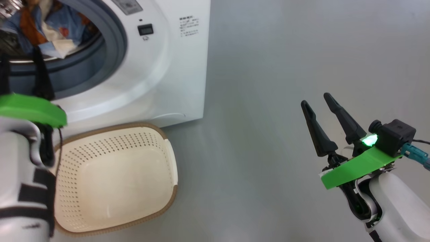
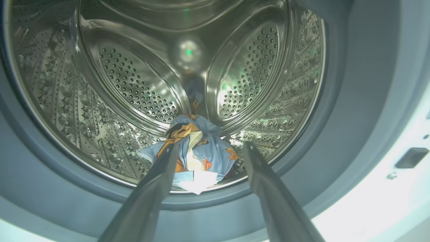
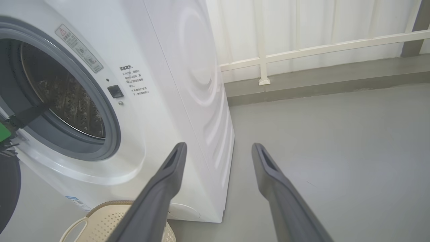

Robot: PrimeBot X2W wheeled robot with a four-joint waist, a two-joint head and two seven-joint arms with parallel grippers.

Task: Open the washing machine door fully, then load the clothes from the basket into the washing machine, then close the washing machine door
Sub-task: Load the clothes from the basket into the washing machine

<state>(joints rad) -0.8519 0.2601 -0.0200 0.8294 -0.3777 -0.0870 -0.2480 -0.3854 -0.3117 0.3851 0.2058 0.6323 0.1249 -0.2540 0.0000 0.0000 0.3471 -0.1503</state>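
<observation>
The white washing machine stands open, and the clothes, blue printed fabric with a cream cloth, lie at the front of its steel drum. My left gripper is open at the drum's mouth, its fingers either side of the bundle and apart from it; in the head view the left gripper stands at the grey gasket. The cream basket sits on the floor below with nothing in it. My right gripper hangs open over bare floor. The door's black rim shows swung out.
Grey floor stretches right of the machine. A white railing and pale curtain run along the far wall behind it. The basket stands close against the machine's front.
</observation>
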